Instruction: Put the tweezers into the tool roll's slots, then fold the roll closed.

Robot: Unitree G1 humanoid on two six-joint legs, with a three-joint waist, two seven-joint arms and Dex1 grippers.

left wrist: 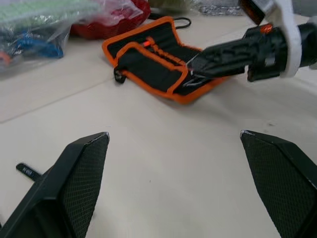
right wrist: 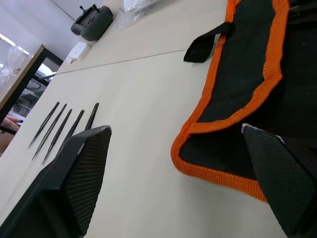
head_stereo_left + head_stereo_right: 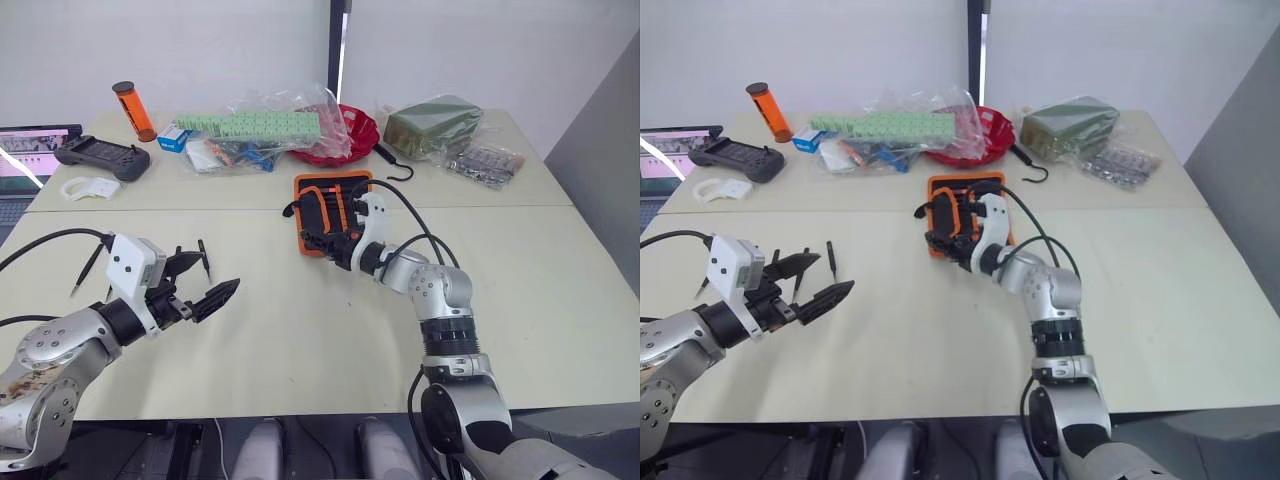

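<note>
I am holding my open right pincer (image 3: 322, 243) at the tool roll (image 1: 148, 59); it risks dragging the fabric away from the tweezers (image 2: 62, 130), far left.

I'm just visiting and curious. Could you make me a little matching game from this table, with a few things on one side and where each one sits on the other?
Things:
1. tool roll
2. tweezers
3. orange tube
4. black hook

Places:
A. standing upright at the far left of the table
B. lying in a row on the bare table by the left gripper
C. lying open at the table's middle, at the right gripper
D. beside the red bowl

Pairs: 1-C, 2-B, 3-A, 4-D
</note>
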